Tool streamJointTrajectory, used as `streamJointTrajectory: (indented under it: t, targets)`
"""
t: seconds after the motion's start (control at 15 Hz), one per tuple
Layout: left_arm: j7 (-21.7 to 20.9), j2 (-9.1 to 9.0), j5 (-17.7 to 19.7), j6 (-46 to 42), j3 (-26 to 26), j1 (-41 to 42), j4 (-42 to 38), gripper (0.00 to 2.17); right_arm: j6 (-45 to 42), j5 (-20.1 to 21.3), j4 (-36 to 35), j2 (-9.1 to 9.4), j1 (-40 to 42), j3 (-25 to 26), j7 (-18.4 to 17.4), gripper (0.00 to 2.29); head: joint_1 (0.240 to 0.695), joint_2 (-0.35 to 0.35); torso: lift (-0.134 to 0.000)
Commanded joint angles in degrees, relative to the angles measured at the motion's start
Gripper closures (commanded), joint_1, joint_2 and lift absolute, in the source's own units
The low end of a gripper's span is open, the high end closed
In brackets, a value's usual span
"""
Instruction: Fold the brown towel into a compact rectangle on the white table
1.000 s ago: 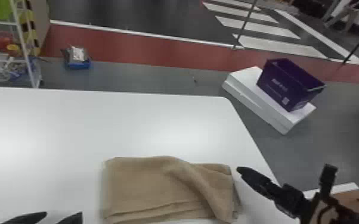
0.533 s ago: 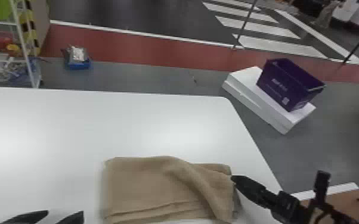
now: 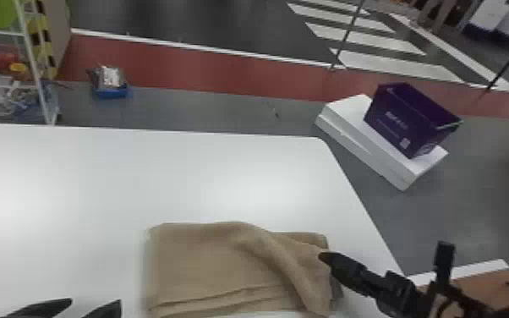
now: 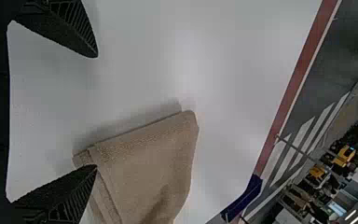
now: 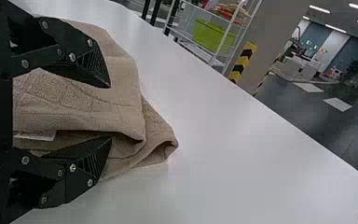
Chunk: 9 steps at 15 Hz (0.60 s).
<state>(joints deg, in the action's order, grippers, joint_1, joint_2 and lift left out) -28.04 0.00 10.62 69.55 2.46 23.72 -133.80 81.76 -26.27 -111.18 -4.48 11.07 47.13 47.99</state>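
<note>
- Brown towel [image 3: 198,262], 1 pc.: on white table [image 3: 181,169], robot's side, nr its R edge. Part-folded, layers stacked; prob. set there so both arms can reach the ends.
- Diagonal ridge [image 3: 264,243]: loose swell across towel's R half; top layer prob. not pulled square.
- R gripper [image 5: 109,113]: fingers apart at towel's R end, cloth layers showing btwn them; no clamp seen. Placed end-on, I'd judge, so one finger can go under & one over. Exact contact: can't tell.
- Pale tag [image 5: 39,136]: flat strip at the layers btwn the R fingers.
- L gripper [image 4: 96,111]: fingers apart, empty, just beside towel's L end. Prob. parked close to steady that end if reqd.
- Status (est.): approx. half done; compact rect. not yet made, R end uneven.
- Next (est.): R gripper to close on all layers, lift, carry inward to L.
- Risk: nipping top layer only; rest stays behind, ridge worsens.
- Purple box [image 3: 410,122]: on white slabs [image 3: 363,139], floor beyond table; prob. stored clear of work.
</note>
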Motion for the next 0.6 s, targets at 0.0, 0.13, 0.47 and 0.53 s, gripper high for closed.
streamJointTrajectory:
  t: [0.0,0.13,0.47,0.53]
  targets:
    - [0.0,-0.15,0.0,0.0,0.0,0.0,-0.1,0.04,0.5,0.2,0.1,0.0,-1.0,-0.2,0.0,0.78,0.695,-0.35,-0.123]
    - [0.0,-0.15,0.0,0.0,0.0,0.1,-0.1,0.04,0.5,0.2,0.2,-0.09,-1.6,-0.3,0.0,0.97,0.695,-0.35,-0.123]
    - [0.0,-0.15,0.0,0.0,0.0,-0.1,-0.1,0.04,1.2,0.1,0.0,-0.09,-1.7,-0.1,-0.1,1.2,0.695,-0.35,-0.123]
    - [0.1,-0.15,0.0,0.0,0.0,-0.2,-0.1,0.04,0.6,-0.2,-1.0,0.17,-1.1,0.0,0.4,1.24,0.695,-0.35,-0.123]
